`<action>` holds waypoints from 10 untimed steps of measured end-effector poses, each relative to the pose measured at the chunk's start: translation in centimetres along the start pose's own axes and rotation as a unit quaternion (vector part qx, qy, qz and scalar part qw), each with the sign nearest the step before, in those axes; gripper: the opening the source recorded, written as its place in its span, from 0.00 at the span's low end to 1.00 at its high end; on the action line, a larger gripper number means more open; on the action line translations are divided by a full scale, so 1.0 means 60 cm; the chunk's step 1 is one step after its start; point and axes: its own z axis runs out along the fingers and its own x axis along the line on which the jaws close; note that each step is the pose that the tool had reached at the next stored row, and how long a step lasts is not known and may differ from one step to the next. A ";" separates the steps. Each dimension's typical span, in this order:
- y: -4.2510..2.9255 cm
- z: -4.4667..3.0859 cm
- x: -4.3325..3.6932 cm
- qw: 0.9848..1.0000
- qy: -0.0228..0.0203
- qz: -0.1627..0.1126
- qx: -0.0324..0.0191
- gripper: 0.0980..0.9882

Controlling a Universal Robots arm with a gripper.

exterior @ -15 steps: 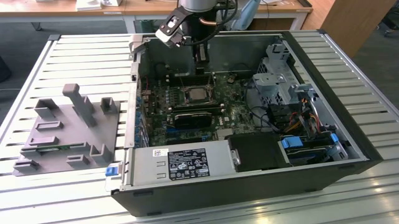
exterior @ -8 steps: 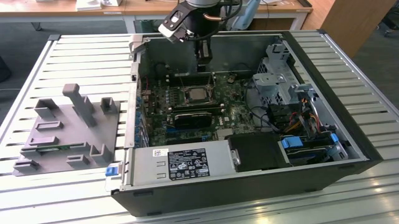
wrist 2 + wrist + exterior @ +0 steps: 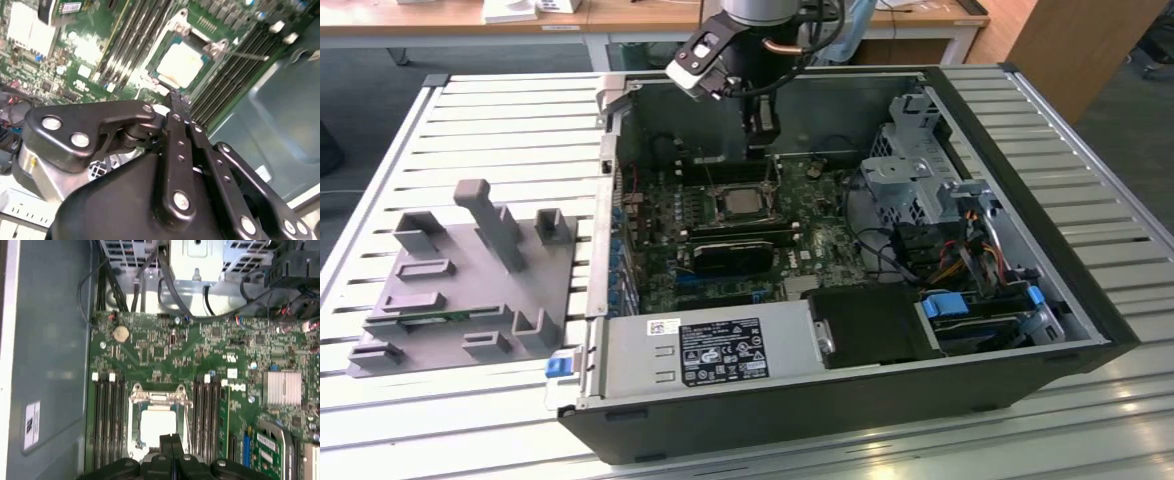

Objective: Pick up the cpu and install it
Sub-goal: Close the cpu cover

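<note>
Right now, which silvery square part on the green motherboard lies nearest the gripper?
The smooth silver-grey cpu in the metal-framed socket, beside the gripper; the ribbed heatsink lies farther off.

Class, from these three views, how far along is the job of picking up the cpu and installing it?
Done, it seems: the cpu lies flat within the socket frame on the motherboard. In hand: nothing; the gripper hangs above the chip, fingers shut and empty. Left: the thin lever beside the socket juts outward, so clamping may remain.

Cpu (image 3: 157, 425) edge hidden behind jaws; socket frame (image 3: 160, 396) partly covered too.
</note>
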 end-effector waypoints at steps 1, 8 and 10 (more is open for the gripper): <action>0.006 0.002 0.000 1.000 0.000 0.000 0.000 0.01; 0.025 0.012 0.004 1.000 0.000 0.000 0.000 0.01; 0.029 0.014 0.006 1.000 0.000 0.000 0.000 0.01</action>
